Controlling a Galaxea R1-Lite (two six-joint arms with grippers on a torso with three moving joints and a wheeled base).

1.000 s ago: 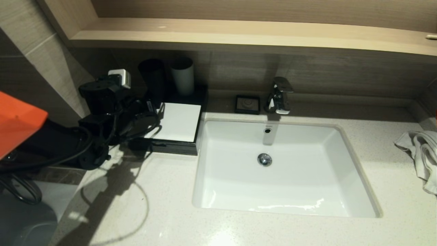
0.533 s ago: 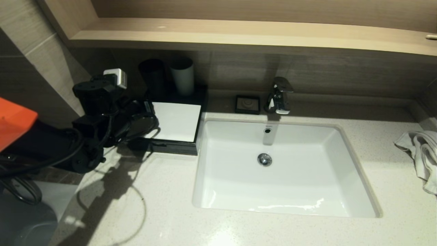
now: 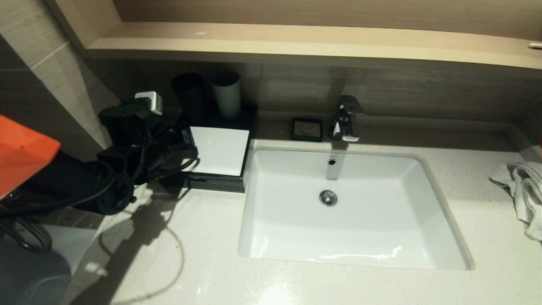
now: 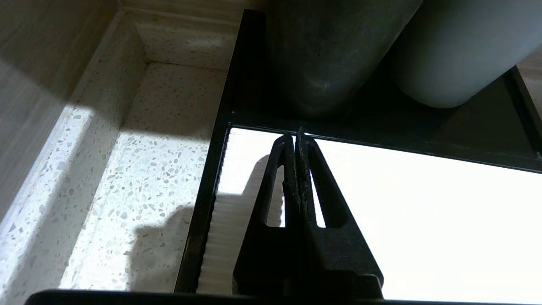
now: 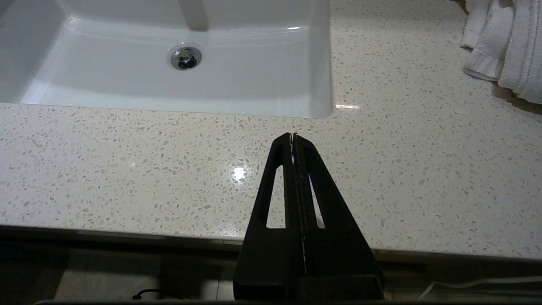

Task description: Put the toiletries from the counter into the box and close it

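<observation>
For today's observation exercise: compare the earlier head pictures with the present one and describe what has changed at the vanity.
The left gripper, shut and empty, closed above the low black box with the white top panel half a second ago, staying near the box's left edge, over the panel. The box front sits flush throughout. The dark cup, pale cup and crumpled white towel did not move.

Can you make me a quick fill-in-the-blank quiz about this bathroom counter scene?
1. The left gripper hovers over the box's ____ top panel.
2. The dark cup and the pale cup stand at the ____ of the box.
3. The right gripper, near the counter's front edge, is ____.
4. The towel lies to the ____ of the sink.

Missing words: white; back; shut; right
</observation>
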